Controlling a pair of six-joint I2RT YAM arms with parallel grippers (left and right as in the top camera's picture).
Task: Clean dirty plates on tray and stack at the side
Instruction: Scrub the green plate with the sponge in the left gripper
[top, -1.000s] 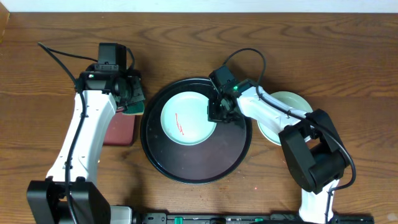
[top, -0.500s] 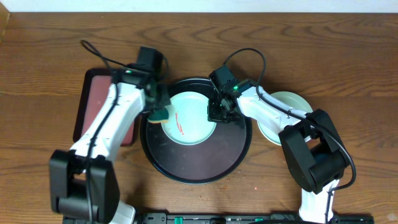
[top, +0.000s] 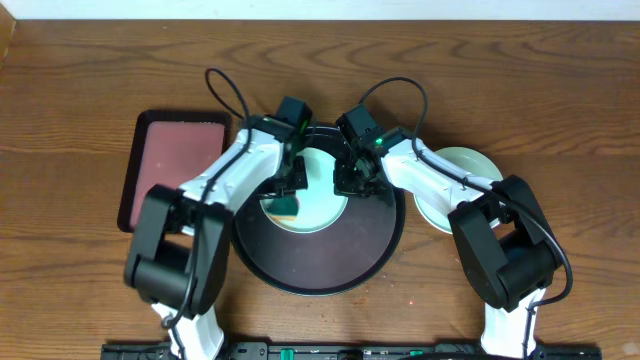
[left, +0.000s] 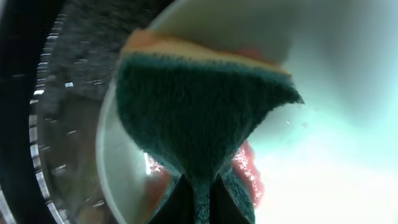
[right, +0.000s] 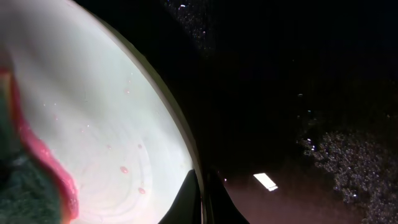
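1. The left gripper (top: 288, 190) pinches a green sponge (top: 285, 206), and the sponge rests on the mint plate (top: 320, 195).
2. That plate lies in the far part of the big black tray (top: 320, 268).
3. The right gripper (top: 352, 185) pinches the plate's right rim.
4. A red smear (right: 45, 149) shows beside the sponge.
5. A pale plate (top: 470, 165) sits on the table (top: 80, 80), just right of the black tray.
6. A dark-red tray (top: 170, 160) lies at the left.

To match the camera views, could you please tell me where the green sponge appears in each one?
Overhead: sponge on the plate, left side.
Left wrist: fills the centre.
Right wrist: bottom-left corner.
Shared landmark: the plate's pale surface.
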